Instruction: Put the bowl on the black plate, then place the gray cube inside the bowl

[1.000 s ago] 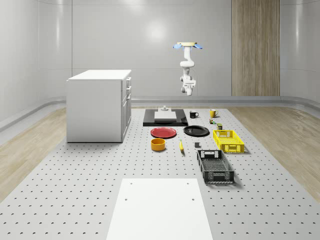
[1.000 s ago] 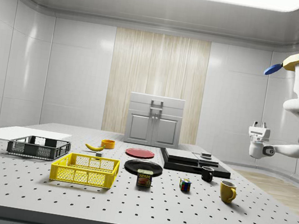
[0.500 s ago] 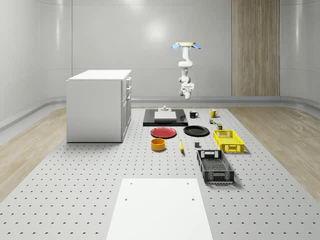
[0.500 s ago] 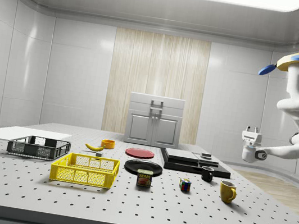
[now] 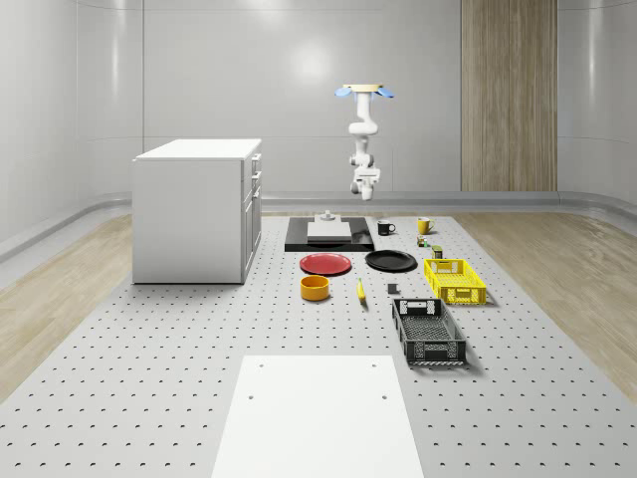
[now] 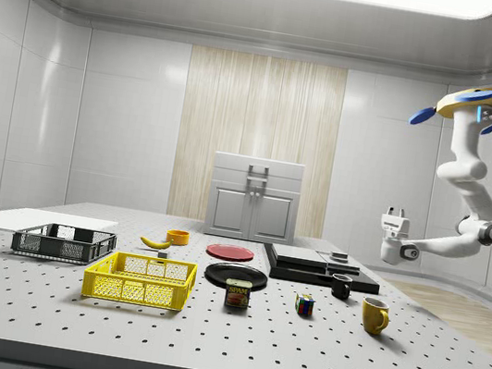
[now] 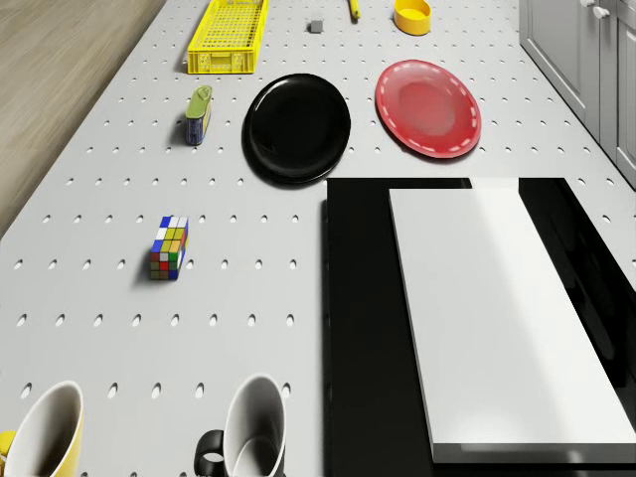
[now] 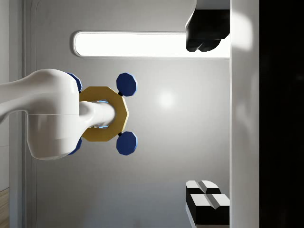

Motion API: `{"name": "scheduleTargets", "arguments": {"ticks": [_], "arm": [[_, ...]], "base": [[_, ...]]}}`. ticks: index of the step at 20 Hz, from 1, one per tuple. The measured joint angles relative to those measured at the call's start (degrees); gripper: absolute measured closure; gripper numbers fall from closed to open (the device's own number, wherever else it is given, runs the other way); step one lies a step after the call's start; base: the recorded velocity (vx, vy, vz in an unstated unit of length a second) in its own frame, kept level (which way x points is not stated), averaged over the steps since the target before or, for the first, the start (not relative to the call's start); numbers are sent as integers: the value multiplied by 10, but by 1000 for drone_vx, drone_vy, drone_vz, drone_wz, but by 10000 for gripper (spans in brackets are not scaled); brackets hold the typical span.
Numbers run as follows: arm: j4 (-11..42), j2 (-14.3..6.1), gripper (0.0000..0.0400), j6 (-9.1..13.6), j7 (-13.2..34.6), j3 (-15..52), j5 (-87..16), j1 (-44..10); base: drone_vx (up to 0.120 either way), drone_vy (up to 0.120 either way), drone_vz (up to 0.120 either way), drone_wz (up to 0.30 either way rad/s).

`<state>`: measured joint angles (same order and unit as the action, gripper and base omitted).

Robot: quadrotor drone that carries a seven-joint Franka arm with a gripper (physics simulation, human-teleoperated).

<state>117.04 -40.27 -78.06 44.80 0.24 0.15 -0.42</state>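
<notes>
Your drone [image 6: 486, 99] hovers high above the far edge of the table [image 5: 149, 398], just past the black slab [image 5: 329, 235]. The end effector [image 6: 396, 211] points upward, its fingers spread and holding nothing. The bowl [image 5: 315, 288] sits well below and well forward of it, toward the table's middle, near the red plate [image 5: 326, 264], which lies between.

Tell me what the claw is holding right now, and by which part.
Nothing. The claw hangs in the air beyond the table's far end, under the hovering drone. The bowl and gray cube sit untouched on the table.
</notes>
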Motion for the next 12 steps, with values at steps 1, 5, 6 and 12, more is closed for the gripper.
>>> {"name": "scheduleTargets", "arguments": {"ticks": [1, 5, 6, 12], "arm": [[0, 0, 0, 0, 0, 0, 0, 0], [0, -1, 0, -1, 0, 0, 0, 0], [0, -1, 0, -2, 0, 0, 0, 0], [2, -3, 0, -4, 0, 1, -1, -1]], "base": [[120, -120, 0, 0], [120, -50, 0, 0], [120, 0, 0, 0], [120, 0, 0, 0]]}}
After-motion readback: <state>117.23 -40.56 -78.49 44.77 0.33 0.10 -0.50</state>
